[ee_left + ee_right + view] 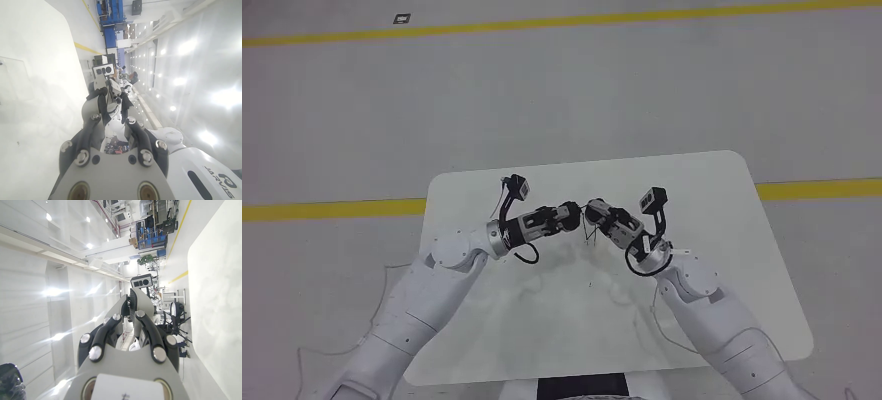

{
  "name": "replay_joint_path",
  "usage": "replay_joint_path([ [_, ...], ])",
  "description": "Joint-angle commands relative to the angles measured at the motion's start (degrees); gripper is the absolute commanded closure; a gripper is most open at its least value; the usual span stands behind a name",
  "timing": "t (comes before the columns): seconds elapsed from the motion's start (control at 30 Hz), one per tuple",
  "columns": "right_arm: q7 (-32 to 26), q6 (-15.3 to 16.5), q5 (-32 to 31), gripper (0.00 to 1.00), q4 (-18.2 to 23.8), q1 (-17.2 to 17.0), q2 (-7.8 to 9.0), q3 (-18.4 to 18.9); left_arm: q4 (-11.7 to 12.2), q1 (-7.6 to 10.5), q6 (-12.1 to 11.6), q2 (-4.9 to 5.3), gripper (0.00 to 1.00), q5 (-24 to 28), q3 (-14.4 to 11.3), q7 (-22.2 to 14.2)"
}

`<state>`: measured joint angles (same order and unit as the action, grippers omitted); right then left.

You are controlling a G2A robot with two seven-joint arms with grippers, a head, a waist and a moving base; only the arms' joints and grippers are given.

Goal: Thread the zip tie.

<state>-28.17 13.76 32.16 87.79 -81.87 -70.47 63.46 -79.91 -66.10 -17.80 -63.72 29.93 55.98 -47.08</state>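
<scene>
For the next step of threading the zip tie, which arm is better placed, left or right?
Probably right. In the top view the right gripper meets the left gripper above the table, and the thin zip tie hangs closer beneath the right one. Which holds it is unclear.

A white bench (722,200) with rounded corners stands on a pale grey floor (542,90). One yellow line (542,22) crosses the floor far from the bench. A second yellow line (332,210) runs behind the bench and shows on both sides of it. A small dark square marker (402,18) lies just beside the far line. A clear sheet (15,79) lies flat on the bench. In the room behind stand blue racks (109,22), a potted plant (146,259) and black chairs (176,309).
</scene>
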Motion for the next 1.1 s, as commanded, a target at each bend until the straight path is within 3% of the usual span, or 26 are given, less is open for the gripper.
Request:
replay_joint_path([
  [0.0, 0.3, 0.0, -0.9, 1.0, 0.1, -0.1, -0.01, 0.0, 0.0, -0.03, 0.1, 0.01, 0.81, 0.0, 0.0, 0.1],
  [0.53, 1.7, 0.6, -7.1, 1.0, 0.6, -0.3, -0.25, -0.4, -0.1, -0.18, 0.2, 0.02, 0.88, -0.5, 0.0, 0.6],
  [1.07, 1.1, 1.8, -7.8, 1.0, 0.9, -0.6, -0.5, -0.1, 0.1, 0.08, 0.9, -0.07, 0.9, -1.0, -0.3, 1.2],
])
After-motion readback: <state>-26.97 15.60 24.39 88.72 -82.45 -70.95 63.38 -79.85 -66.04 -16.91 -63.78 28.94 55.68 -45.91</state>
